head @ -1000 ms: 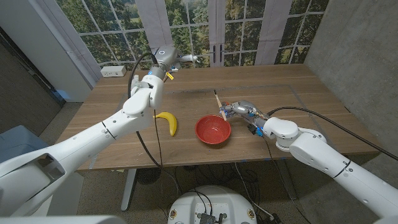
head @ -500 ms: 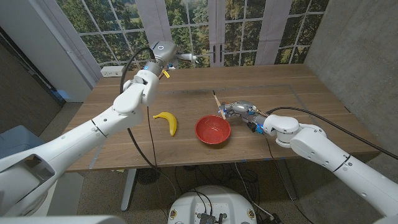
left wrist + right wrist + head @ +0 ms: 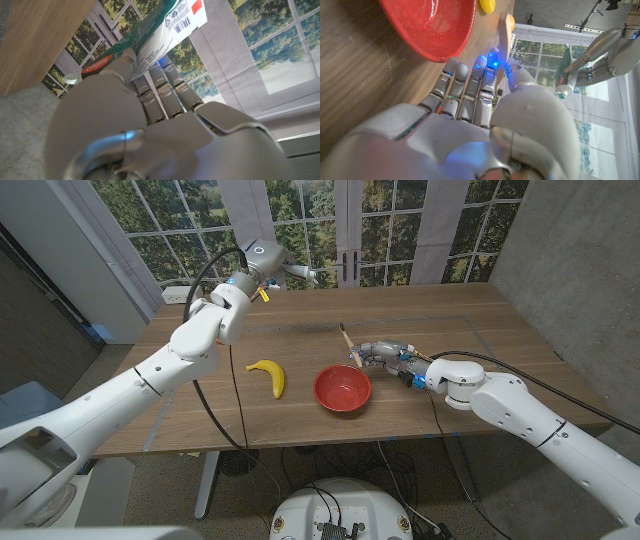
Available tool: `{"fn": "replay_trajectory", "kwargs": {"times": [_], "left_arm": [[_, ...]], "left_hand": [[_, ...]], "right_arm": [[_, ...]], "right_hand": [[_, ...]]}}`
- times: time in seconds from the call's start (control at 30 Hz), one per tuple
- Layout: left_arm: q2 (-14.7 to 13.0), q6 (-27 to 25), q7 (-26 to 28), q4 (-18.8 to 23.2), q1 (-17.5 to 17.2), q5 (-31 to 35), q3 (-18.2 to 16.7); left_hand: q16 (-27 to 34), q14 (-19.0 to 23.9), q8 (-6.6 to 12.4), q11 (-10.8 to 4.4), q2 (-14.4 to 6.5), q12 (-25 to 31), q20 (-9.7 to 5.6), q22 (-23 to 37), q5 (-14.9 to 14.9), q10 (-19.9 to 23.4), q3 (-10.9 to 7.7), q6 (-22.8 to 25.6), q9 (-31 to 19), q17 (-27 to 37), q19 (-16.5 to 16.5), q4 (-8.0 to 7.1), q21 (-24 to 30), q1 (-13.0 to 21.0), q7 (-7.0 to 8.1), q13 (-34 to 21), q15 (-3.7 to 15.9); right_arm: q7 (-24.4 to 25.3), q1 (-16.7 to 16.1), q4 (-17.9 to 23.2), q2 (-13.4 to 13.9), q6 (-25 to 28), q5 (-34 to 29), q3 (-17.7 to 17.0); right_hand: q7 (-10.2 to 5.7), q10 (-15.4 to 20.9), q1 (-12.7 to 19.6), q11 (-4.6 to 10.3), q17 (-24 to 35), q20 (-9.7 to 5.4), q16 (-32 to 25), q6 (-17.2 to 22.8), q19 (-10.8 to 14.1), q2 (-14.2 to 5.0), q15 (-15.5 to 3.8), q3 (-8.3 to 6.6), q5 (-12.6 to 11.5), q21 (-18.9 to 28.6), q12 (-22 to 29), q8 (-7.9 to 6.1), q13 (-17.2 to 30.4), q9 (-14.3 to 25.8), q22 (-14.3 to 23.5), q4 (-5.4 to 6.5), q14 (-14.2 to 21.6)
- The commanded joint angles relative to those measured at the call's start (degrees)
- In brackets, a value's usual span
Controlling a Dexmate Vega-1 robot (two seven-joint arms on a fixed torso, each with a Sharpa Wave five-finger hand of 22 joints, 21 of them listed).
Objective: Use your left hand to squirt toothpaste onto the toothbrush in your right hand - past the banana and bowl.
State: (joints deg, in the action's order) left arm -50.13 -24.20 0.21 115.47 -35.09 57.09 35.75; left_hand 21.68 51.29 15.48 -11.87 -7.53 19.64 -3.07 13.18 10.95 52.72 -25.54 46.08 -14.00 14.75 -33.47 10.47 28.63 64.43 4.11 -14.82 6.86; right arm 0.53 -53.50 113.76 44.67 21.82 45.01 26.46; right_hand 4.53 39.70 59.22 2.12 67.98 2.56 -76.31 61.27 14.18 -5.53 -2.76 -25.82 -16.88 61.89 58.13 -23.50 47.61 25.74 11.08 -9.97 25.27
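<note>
My left hand point(image 3: 258, 264) is raised over the table's far left part and grips a green-and-white toothpaste tube point(image 3: 301, 274) that points toward the right. In the left wrist view the tube point(image 3: 167, 26) runs across my fingers point(image 3: 155, 92), its white cap point(image 3: 73, 78) at one end. My right hand point(image 3: 386, 355) hovers just right of the red bowl point(image 3: 342, 388) and holds a toothbrush point(image 3: 347, 342), its head pointing up and away. The right wrist view shows the brush point(image 3: 504, 36) between thumb and fingers, the bowl point(image 3: 431, 22) and the banana point(image 3: 487, 5) beyond. The yellow banana point(image 3: 269, 376) lies left of the bowl.
The wooden table point(image 3: 470, 320) reaches back to tall windows. A white power strip point(image 3: 181, 294) sits at the far left corner. Black cables hang from both arms. A concrete wall rises on the right.
My left arm has barely moved, still holding the toothpaste. The right hand with the toothbrush has shifted only slightly.
</note>
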Motion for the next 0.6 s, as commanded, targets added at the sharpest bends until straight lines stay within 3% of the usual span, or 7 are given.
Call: {"fn": "replay_trajectory", "kwargs": {"times": [0.03, 0.6], "left_arm": [[-1.35, 5.71, -4.82, 0.58, 1.42, 3.74, -1.92], [-1.87, 14.21, -11.01, 0.51, 4.67, 6.47, -2.55]], "left_hand": [[0.32, 0.43, 0.22, -0.57, 0.16, 0.33, -4.45, 0.17, 0.33, 0.98, 0.32, 0.37, -0.17, 0.28, 0.48, 0.00, 0.51, 0.99, 0.19, 0.00, 7.09], [0.41, 0.71, 0.33, -0.61, 0.39, 0.15, -4.93, 0.15, 0.31, 1.40, 1.01, 0.92, -0.13, 0.34, 0.73, -0.08, 1.01, 1.45, 1.06, 0.10, 7.11]], "right_arm": [[-2.35, 2.35, -0.47, 0.36, 1.75, 4.16, 0.60], [-5.90, 6.53, -2.63, -1.09, 4.81, 7.52, 3.07]], "right_hand": [[0.42, 0.13, 0.97, -0.25, 0.03, 0.21, -0.54, 0.12, 0.02, -1.27, -5.74, 0.28, -0.56, 0.41, 0.58, 0.10, -0.01, 0.45, 0.07, 0.00, -0.27], [0.71, -0.25, 1.42, -0.71, -0.05, 0.41, -1.13, -0.01, -0.41, -1.36, -5.49, 0.52, -1.37, 0.95, 0.96, 0.58, -0.05, 0.93, 0.06, 0.03, -0.70]]}}
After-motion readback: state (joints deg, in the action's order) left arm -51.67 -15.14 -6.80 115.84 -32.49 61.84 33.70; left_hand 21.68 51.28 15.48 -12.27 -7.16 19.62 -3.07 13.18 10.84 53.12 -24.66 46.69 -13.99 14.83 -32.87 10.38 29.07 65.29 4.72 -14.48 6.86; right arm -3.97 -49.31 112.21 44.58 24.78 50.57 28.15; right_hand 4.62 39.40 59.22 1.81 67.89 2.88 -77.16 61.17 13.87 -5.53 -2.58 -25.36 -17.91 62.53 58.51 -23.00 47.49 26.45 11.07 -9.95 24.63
